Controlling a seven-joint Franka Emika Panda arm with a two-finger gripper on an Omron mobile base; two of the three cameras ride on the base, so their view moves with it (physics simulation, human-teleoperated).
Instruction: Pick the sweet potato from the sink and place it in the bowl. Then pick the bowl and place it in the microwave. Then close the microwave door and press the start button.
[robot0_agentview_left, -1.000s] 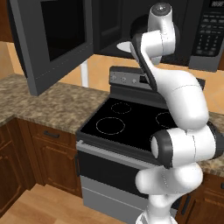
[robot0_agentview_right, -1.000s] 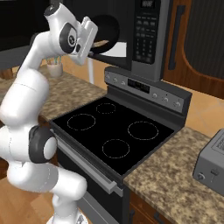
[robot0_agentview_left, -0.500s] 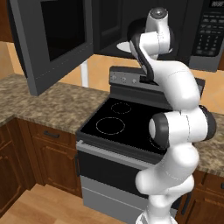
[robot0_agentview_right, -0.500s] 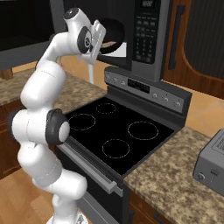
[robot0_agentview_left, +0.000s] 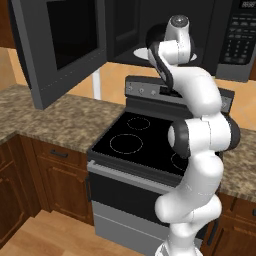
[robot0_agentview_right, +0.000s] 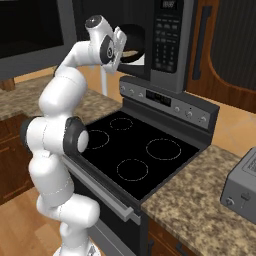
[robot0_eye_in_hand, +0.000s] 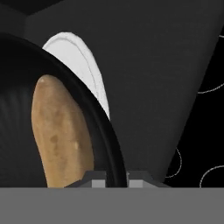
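**A:** So the microwave (robot0_agentview_right: 150, 40) is our landmark, sitting above the stove (robot0_agentview_left: 150, 145). Its door (robot0_agentview_left: 60, 45) swings wide open off the microwave's left side, so we've got a clear mouth to work with. How do we finish this placement without messing it up?

**B:** We're carrying the bowl (robot0_eye_in_hand: 65, 131) by its rim, the gripper (robot0_eye_in_hand: 111, 177) pinched on the wall with one fingertip inside and one outside. The bowl is right at the microwave's opening, and the white turntable plate (robot0_eye_in_hand: 83, 65) inside the microwave peeks out just past the bowl's edge.

**A:** And the sweet potato (robot0_eye_in_hand: 59, 135)?

**B:** Lying inside the bowl, leaning along its wall. That's our worry, I reckon: the bowl looks tipped in the hand view, so we should level it before letting go.

**A:** Agreed. We push deeper into the microwave until the bowl is over the middle of the plate, lower until it sits flat, then let go.

**B:** And pull straight back out of the microwave, so the fingers don't drag the rim along.
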